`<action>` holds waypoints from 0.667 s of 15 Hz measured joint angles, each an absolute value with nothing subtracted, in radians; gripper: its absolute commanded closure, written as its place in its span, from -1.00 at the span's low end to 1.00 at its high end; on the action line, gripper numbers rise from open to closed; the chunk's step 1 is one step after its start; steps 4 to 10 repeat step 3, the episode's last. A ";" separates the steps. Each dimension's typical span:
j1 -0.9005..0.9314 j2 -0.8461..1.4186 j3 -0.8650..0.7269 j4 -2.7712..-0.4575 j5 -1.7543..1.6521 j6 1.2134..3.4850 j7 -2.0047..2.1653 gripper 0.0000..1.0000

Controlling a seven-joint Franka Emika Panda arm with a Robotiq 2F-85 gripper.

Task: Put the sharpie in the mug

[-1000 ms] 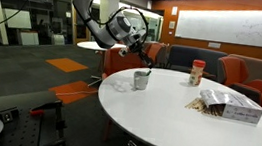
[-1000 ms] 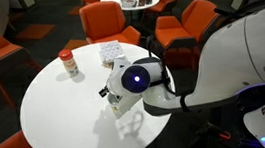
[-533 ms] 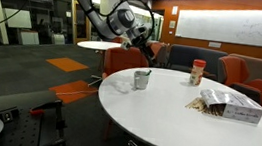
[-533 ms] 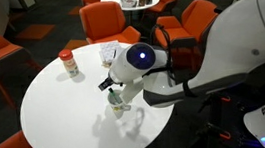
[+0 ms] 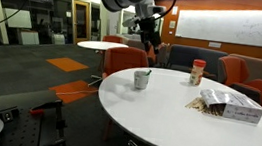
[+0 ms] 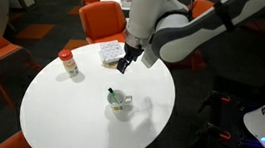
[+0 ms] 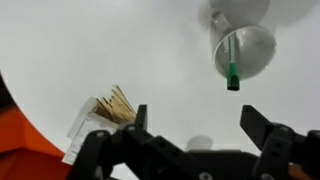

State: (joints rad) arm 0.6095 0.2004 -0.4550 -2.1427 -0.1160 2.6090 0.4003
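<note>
Found the sharpie point(image 7: 232, 68) propped in the mug point(image 7: 262, 45), long axis leaning over the rim; hovered the gripper point(image 7: 197, 120) well above, offset sideways, fingers spread, empty

In an exterior view: low, near tabletop height, side-on across round table point(image 5: 165, 123), middle distance. In an exterior view: high, close, angled steeply down on table point(image 6: 56, 113). Wrist view: overhead, facing down. All share table, mug point(image 7: 243, 45).

Glossy white rounded arm point(image 6: 183, 28), black end effector point(image 6: 123, 61), dark blocky fingers point(image 7: 262, 128)
</note>
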 measured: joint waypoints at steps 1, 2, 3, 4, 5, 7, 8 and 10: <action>0.525 0.168 -0.373 -2.143 -0.089 2.548 0.343 -1.00; 0.446 0.145 -0.297 -2.143 -0.055 2.488 0.284 -1.00; 0.377 0.130 -0.231 -2.141 -0.018 2.428 0.227 -1.00; 0.377 0.130 -0.231 -2.141 -0.018 2.428 0.227 -1.00; 0.377 0.130 -0.231 -2.141 -0.018 2.428 0.227 -1.00; 0.377 0.130 -0.231 -2.141 -0.018 2.428 0.227 -1.00; 0.377 0.130 -0.231 -2.141 -0.018 2.428 0.227 -1.00; 0.377 0.130 -0.231 -2.141 -0.018 2.428 0.227 -1.00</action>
